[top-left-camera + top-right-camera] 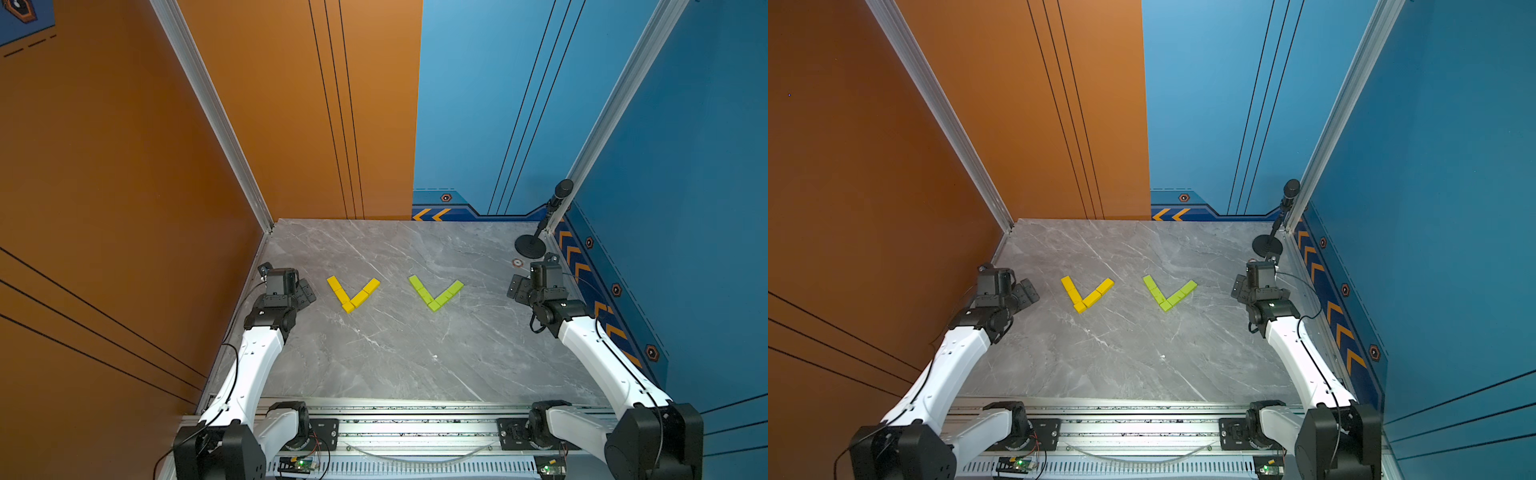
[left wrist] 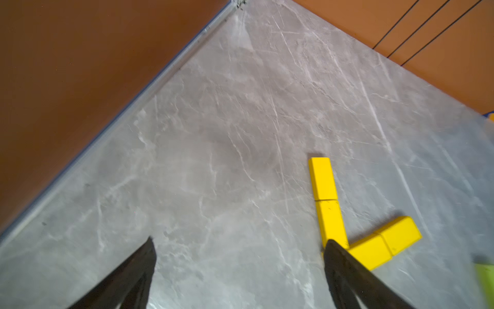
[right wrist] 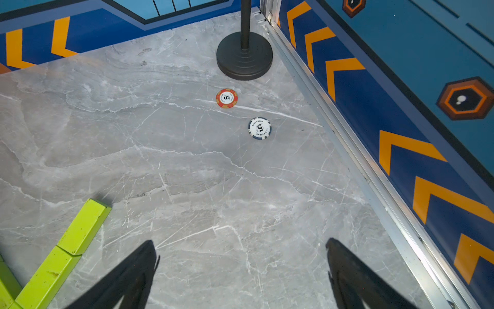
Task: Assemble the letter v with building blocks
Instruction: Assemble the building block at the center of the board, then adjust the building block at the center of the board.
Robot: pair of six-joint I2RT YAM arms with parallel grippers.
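Left gripper (image 1: 306, 293) and right gripper (image 1: 516, 286) hang wide open and empty by the table's (image 1: 395, 357) side edges. Between them, mid-table, the yellow blocks (image 1: 360, 297) and green blocks (image 1: 446, 295) each form a V. The assembly looks finished, so the next move is probably only retreating.

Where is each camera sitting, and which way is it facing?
Both top views: high over the near rail, looking down and forward at the table, yellow V and green V; left arm and right arm show.
Left wrist: on the left arm, facing the orange wall and yellow V; open jaws show.
Right wrist: on the right arm, facing the microphone stand, red chip, white chip, green V; open jaws show.
Shared: each V appears from above and one wrist.
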